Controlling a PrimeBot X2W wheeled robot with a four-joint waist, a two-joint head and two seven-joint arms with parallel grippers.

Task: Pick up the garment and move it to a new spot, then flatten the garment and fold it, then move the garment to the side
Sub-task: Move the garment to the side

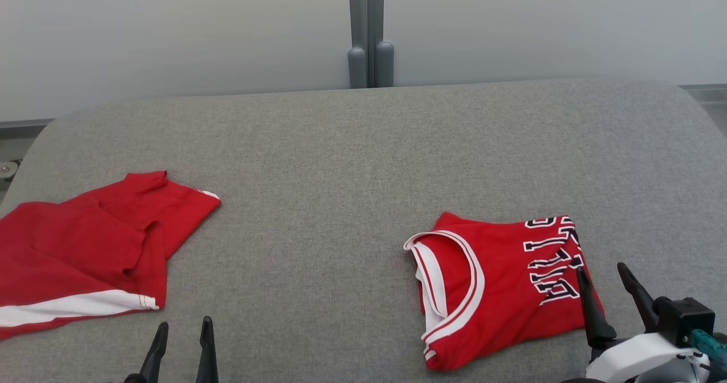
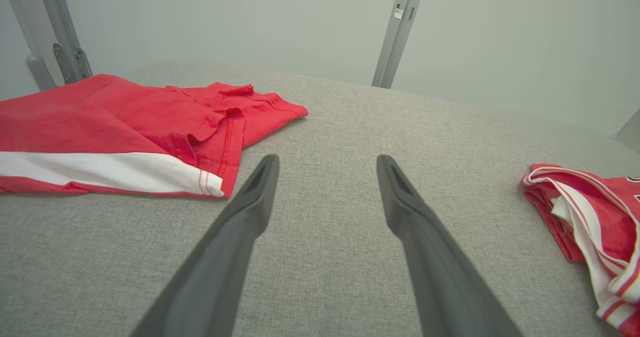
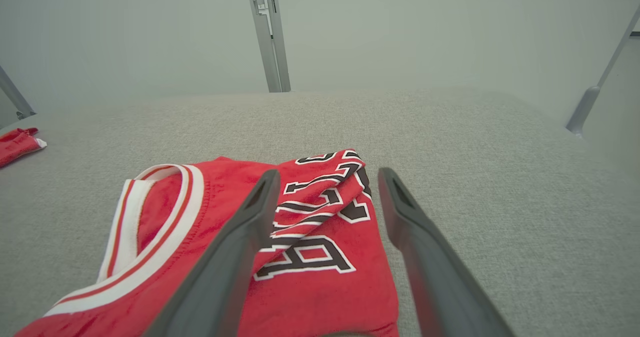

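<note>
Jersey (image 1: 494,292): folded, right side of desk (image 1: 341,161); apparently not finished. Shorts (image 1: 85,252): far left, unfolded, probably still pending. Left hand (image 1: 184,322), right hand (image 1: 601,268): wide open, empty.

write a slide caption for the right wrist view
Open right fingers poised at the edge of a folded red jersey on a grey fabric surface

A grey woven pad (image 1: 341,161) with rounded far corners spreads across the head view. At its left edge lies a red cloth (image 1: 85,246) — crumpled, partly folded over itself, with a broad white band along its near side. Behind the pad rises a pale, plain wall (image 1: 170,30), split by a grey upright post (image 1: 369,30) — two rounded stubs at its foot. In the right wrist view a slanted grey bar (image 3: 595,97) stands beyond the pad's right side.
</note>
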